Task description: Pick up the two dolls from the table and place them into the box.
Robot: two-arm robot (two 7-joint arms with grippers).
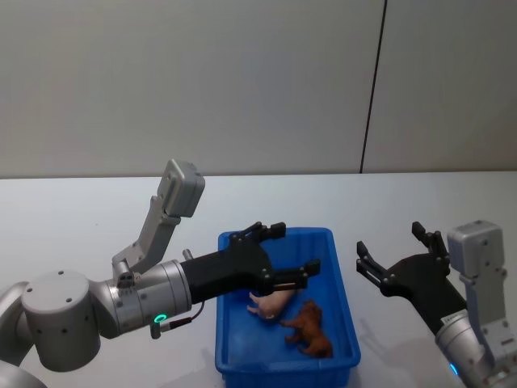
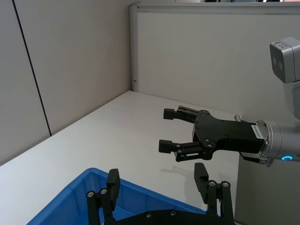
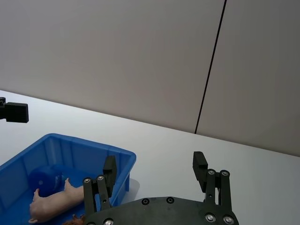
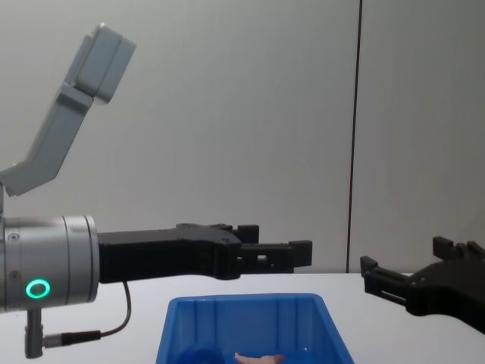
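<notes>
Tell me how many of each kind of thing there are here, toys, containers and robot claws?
Pink pig doll: 1, in the bin
Reddish-brown shaggy doll: 1, in the bin
Blue plastic bin: 1
Grippers: 2, the left gripper open above the bin, the right gripper open beside it
Dark blue rounded object: 1, in the bin
Total: 6

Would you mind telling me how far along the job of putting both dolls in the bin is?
Done: the pale pink pig-like doll and the shaggy reddish-brown doll both lie inside the bright blue plastic bin. In hand: nothing; the left gripper hangs open above the bin, and the right gripper is open beside it. Left: apparently nothing but pulling the arms back.
</notes>
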